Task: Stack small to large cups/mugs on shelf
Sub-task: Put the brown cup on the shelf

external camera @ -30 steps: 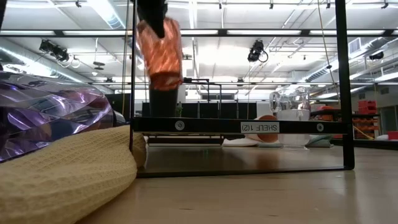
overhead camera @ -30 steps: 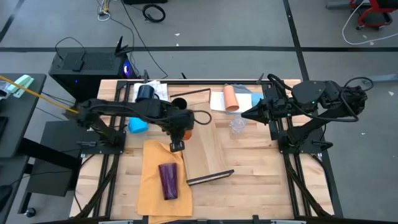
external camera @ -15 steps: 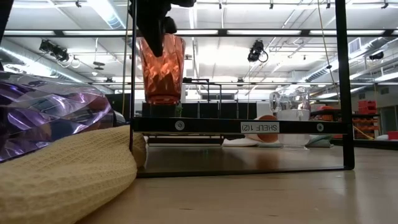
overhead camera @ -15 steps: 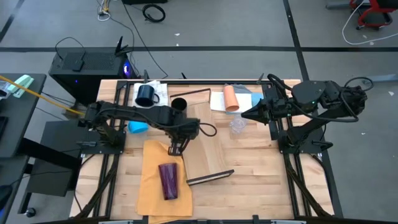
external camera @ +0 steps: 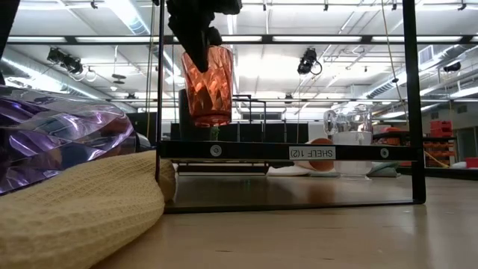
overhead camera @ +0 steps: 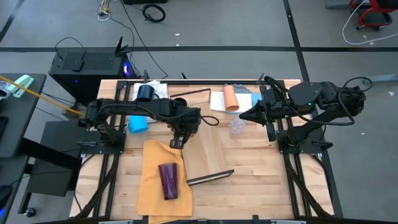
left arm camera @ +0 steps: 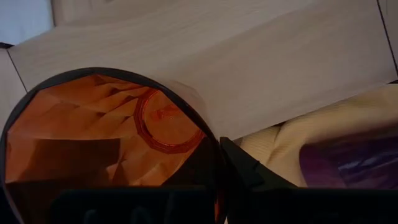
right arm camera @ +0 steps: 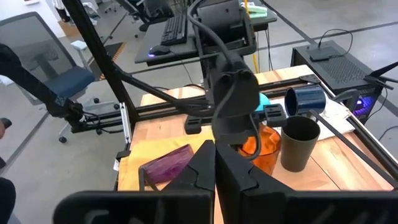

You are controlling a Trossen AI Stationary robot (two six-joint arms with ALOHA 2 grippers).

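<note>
- Left gripper (external camera: pixel 200 41) is clamped on the rim of a faceted translucent orange tumbler (external camera: pixel 207 84), held upright with its base just above the long pale wooden shelf plank (overhead camera: pixel 208 140); in the left wrist view the tumbler (left arm camera: pixel 112 143) fills the frame, mouth toward the camera.
- Tall black cup (right arm camera: pixel 298 143) stands upright on the shelf just beside the tumbler (right arm camera: pixel 264 146), between it and the dark navy mug (right arm camera: pixel 308 99).
- Right gripper (right arm camera: pixel 214 168) waits over the table's right side, fingers pressed together, nothing held.
- Faceted purple tumbler (overhead camera: pixel 168 180) lies on its side on the mustard-yellow cloth (overhead camera: pixel 152 193), off the shelf; peach cup (overhead camera: pixel 231 98) and clear plastic cup (overhead camera: pixel 237 127) lie close together on the right.
- Judgement: lower straight down, keep the base flat, leave a small gap from the black cup, release only once seated.
- Versus 0.5 s ago: tumbler has shifted sideways toward the black cup and sits slightly lower; a second ago it hung higher still and tilted.
</note>
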